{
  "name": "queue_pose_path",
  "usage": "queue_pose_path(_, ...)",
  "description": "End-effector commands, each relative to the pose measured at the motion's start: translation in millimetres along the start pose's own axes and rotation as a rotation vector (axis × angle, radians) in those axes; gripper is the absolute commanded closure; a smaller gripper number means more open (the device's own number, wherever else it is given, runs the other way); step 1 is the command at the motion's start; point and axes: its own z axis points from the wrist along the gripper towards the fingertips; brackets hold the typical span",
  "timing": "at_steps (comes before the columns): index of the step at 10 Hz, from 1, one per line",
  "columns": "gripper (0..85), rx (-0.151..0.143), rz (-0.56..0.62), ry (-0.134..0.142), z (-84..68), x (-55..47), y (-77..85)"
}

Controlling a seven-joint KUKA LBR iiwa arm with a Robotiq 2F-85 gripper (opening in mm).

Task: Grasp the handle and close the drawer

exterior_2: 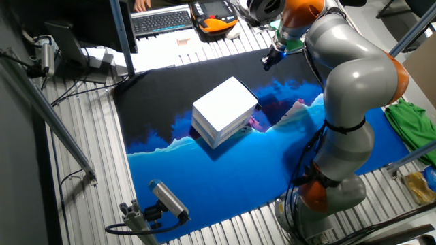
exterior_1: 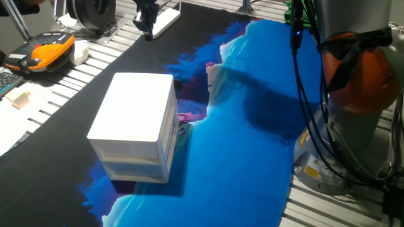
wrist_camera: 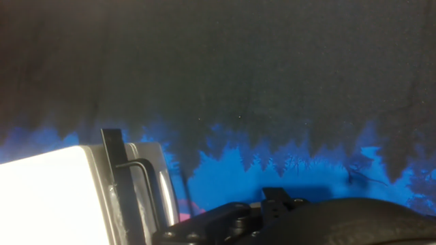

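Note:
The small white two-tier cabinet [exterior_1: 134,120] stands on the black and blue cloth. Its upper drawer [exterior_1: 169,116] looks about flush with the cabinet body; I cannot tell whether a small gap remains. The cabinet also shows in the other fixed view [exterior_2: 223,107], and its handle side shows at the lower left of the hand view [wrist_camera: 133,187]. My gripper [exterior_1: 147,28] hangs high above the far end of the cloth, well away from the cabinet and holding nothing. It also shows in the other fixed view [exterior_2: 268,61]. Its fingers are closed.
An orange and black device [exterior_1: 47,50] and paper lie at the far left on the slatted table. The arm's base [exterior_1: 353,126] with cables stands at the right. A keyboard [exterior_2: 162,20] lies at the back, and a green cloth [exterior_2: 412,119] at the right.

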Motion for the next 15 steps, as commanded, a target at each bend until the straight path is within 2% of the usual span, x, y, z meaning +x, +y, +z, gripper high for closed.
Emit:
queue_pose_path(1, 85.0, 0.0, 0.0, -0.004, 0.4, 0.2, 0.2)
queue_pose_path(7, 85.0, -0.009, 0.003, -0.02, 9.9, 5.2, 6.9)
queue_pose_path(9, 85.0, -0.004, 0.009, -0.024, 10.5, 5.6, 7.7)
queue_pose_path(15, 85.0, 0.015, 0.004, -0.012, 10.3, 5.2, 7.0)
